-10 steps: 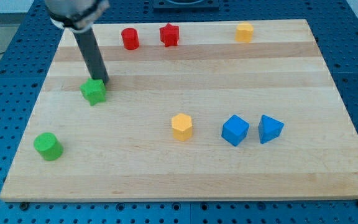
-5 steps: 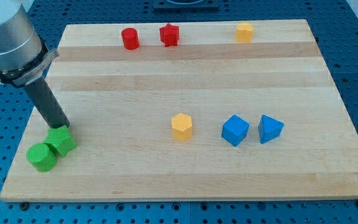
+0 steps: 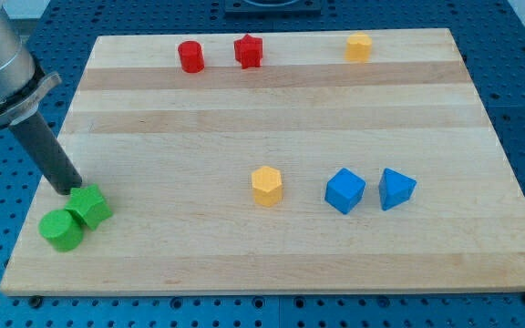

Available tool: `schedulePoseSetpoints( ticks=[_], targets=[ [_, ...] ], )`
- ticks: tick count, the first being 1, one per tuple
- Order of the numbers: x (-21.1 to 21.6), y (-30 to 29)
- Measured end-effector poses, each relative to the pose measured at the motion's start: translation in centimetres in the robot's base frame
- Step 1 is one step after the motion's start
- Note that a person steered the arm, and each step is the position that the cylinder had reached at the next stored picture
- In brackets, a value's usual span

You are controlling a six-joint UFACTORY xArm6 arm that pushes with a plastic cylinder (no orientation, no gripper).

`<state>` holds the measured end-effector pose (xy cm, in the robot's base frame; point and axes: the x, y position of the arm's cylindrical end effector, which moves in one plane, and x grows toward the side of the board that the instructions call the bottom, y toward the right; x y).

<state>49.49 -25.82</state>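
My tip (image 3: 66,189) rests on the board at the view's lower left, touching or just off the upper left edge of the green star-shaped block (image 3: 90,207). That block sits against a green cylinder (image 3: 61,230) just below and left of it. The dark rod slants up to the view's left toward the arm's grey body.
A yellow hexagonal block (image 3: 266,185), a blue cube (image 3: 344,190) and a blue wedge-like block (image 3: 396,189) lie right of centre. Along the view's top stand a red cylinder (image 3: 190,56), a red star (image 3: 249,51) and a yellow block (image 3: 359,46). The wooden board (image 3: 272,100) lies on a blue perforated table.
The green star was pushed down and left until it met the green cylinder, which shifted slightly. Since then my tip has slid a little to the left; both green blocks stay put.
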Motion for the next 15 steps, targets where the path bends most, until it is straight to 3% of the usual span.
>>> schedulePoseSetpoints(
  ticks=[1, 3, 4, 5, 6, 7, 8, 10, 13, 15],
  targets=[
    [0.0, 0.0],
    [-2.4, 7.5],
    [-5.8, 14.5],
    [-7.1, 26.0],
    [-3.5, 38.3],
    [-1.7, 47.0],
    [1.8, 48.6],
    [3.4, 42.6],
    [-0.3, 28.4],
    [0.2, 20.1]
  ],
)
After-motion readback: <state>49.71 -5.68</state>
